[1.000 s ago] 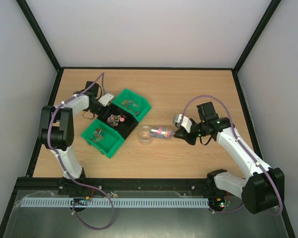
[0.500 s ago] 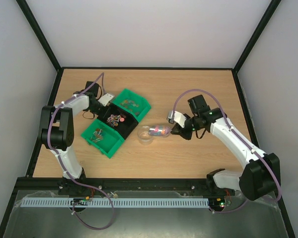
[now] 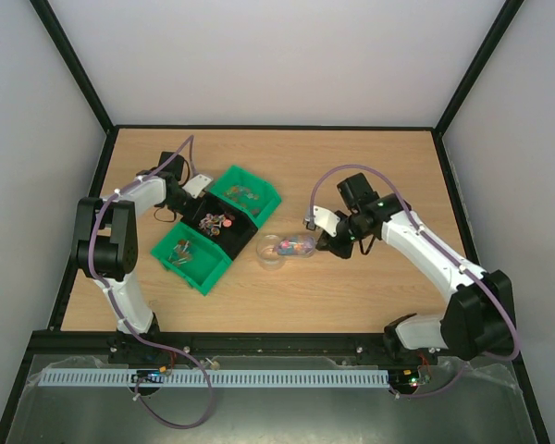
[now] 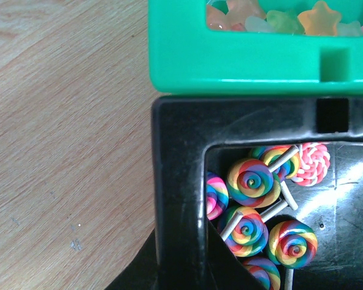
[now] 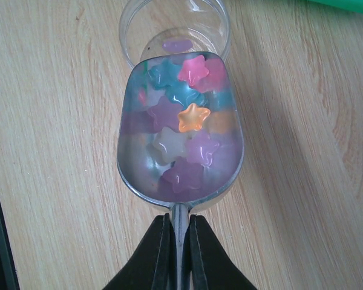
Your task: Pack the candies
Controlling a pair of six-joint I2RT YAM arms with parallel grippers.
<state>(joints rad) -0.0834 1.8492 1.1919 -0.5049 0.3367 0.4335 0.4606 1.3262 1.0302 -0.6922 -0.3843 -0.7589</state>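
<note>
Ten or so star-shaped candies (image 5: pixel 193 118) lie heaped in the metal scoop (image 5: pixel 133 169), which the right gripper (image 5: pixel 179 220) holds by its thin handle, the jaws pressed tight on it. The scoop's front lip hangs over the mouth of the clear jar (image 5: pixel 128 36), which stands near the middle of the tabletop (image 5: pixel 42 151); one pale purple candy already lies inside the jar. We judge the step in hand to be the pour. To do it well, we tip the scoop slowly about its lip and hold that lip centred over the opening. The bowl looks about as wide as the jar's mouth, so a quick tilt could send stars over the rim onto the wood. We also take care not to nudge the jar: nothing steadies it, and it looks light enough to slide or topple. The left gripper (image 3: pixel 196 192) sits closed at the far-left edge of the black bin (image 4: pixel 181 181) of swirl lollipops (image 4: pixel 252 181), next to a green bin (image 4: pixel 230 60). Whether it pinches the bin's wall we cannot tell.
</note>
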